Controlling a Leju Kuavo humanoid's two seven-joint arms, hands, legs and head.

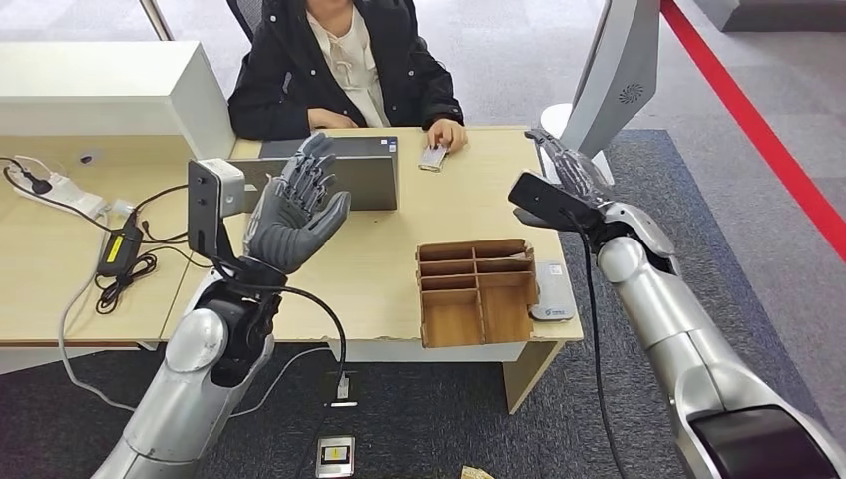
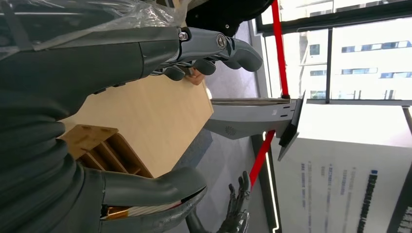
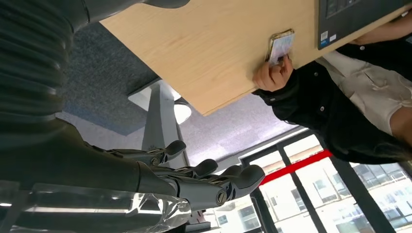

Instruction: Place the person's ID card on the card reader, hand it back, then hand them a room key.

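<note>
Both silver arms rose from the lower edge of the head view, nearest the camera. To the left, the left hand [image 1: 296, 215] stood raised above the desk [image 1: 399, 249], palm inward, fingers spread wide, holding nothing. A laptop [image 1: 334, 170] lay on the desk just behind it, in front of the seated person [image 1: 344, 65].

Near the desk's middle, the wooden compartment tray [image 1: 477, 289] sat at the near edge — its visible compartments showed no room key. Just beside the tray's right wall lay a flat grey device [image 1: 552, 291], judged to be the card reader, with nothing on it.

Further back, the person's hand [image 1: 449, 133] rested on the desk, touching the ID card [image 1: 432, 157]. In the right wrist view the card lay on the wood under the person's fingertips.

To the right, the right hand [image 1: 561, 160] was extended at the desk's far right corner, fingers open and loosely straightened, empty, near the card but apart from it.

Progress assessment: the task stood at its start. The card had not been taken — pickup, placement on the reader, return of the card and delivery of a room key all remained.
</note>
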